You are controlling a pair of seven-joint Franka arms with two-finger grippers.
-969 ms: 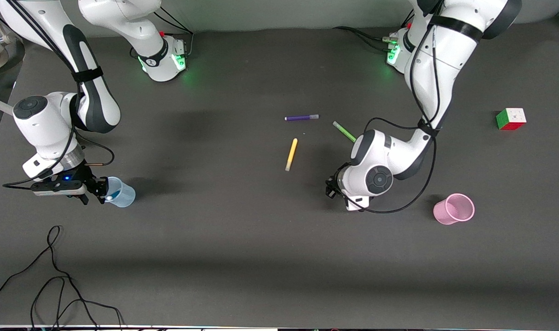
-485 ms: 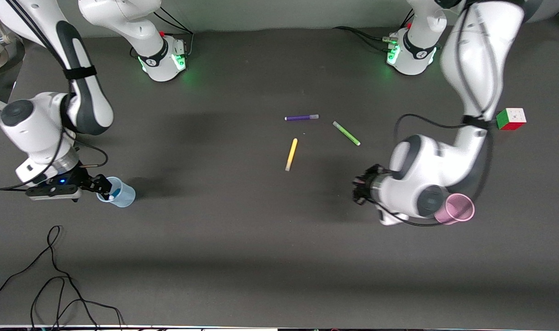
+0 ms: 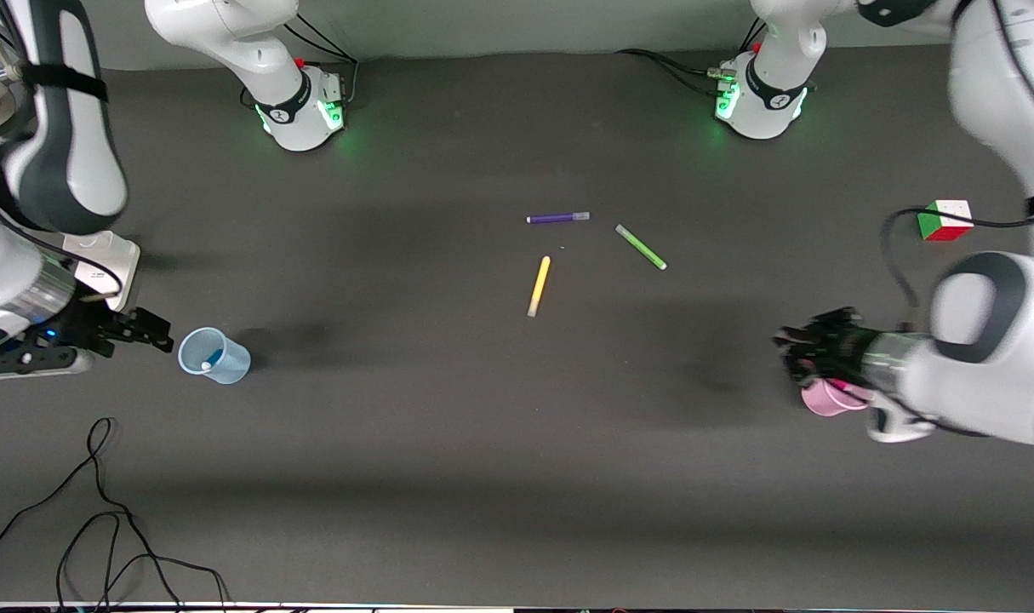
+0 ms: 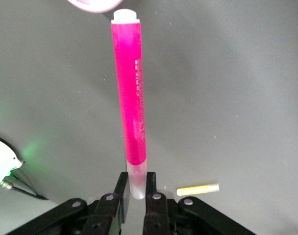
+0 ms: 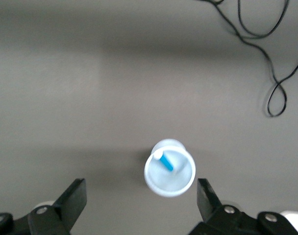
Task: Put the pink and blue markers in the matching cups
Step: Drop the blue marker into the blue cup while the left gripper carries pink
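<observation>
Left gripper (image 4: 134, 188), clamping the pink marker (image 4: 129, 98), hides half the pink cup (image 3: 825, 398); right gripper (image 5: 139, 196) gapes.

One marker (image 3: 213, 358) stands in a cup (image 3: 214, 356) (right arm's end); three markers (image 3: 539, 286) lie mid-table.

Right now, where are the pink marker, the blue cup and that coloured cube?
pink marker (image 4: 130, 98): left wrist view, mid barrel.
blue cup (image 3: 198, 351): front view, rim.
Rubik's cube (image 3: 951, 213): front view, white top face.
</observation>
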